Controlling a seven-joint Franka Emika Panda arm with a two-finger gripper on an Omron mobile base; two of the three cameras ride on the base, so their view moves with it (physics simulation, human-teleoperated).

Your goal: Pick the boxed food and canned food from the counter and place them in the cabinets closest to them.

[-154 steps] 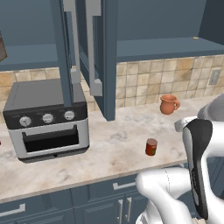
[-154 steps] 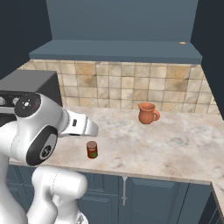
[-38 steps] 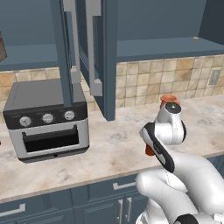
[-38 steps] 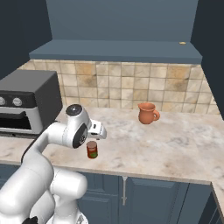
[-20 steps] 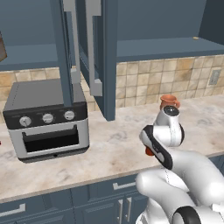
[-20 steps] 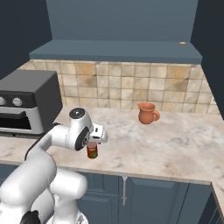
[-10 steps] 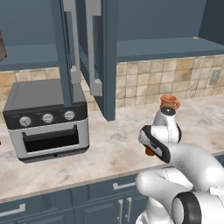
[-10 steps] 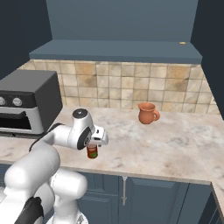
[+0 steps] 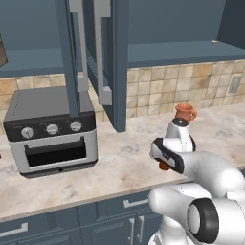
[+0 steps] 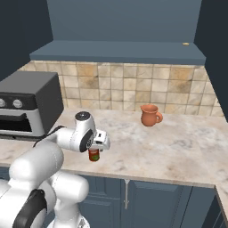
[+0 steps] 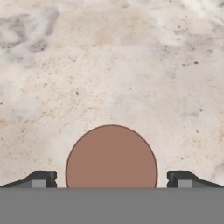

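Note:
The canned food, a small red-orange can, stands on the beige counter near its front edge. Part of its red side peeks out under the hand in the left base view. My gripper points straight down right over it. In the hand view the can's round brown top sits between the two dark fingertips, with a gap on each side, so the gripper is open. The boxed food is out of view, apart perhaps from a tan-brown sliver at the left edge that I cannot name.
A terracotta mug stands by the tiled wall behind the can. A grey toaster oven sits on the counter to the left. Above it hang the open cabinet doors, with a blue shelf over the mug.
The hand has sunk lower over the can and the arm has folded closer to it. The can and the mug have not moved.

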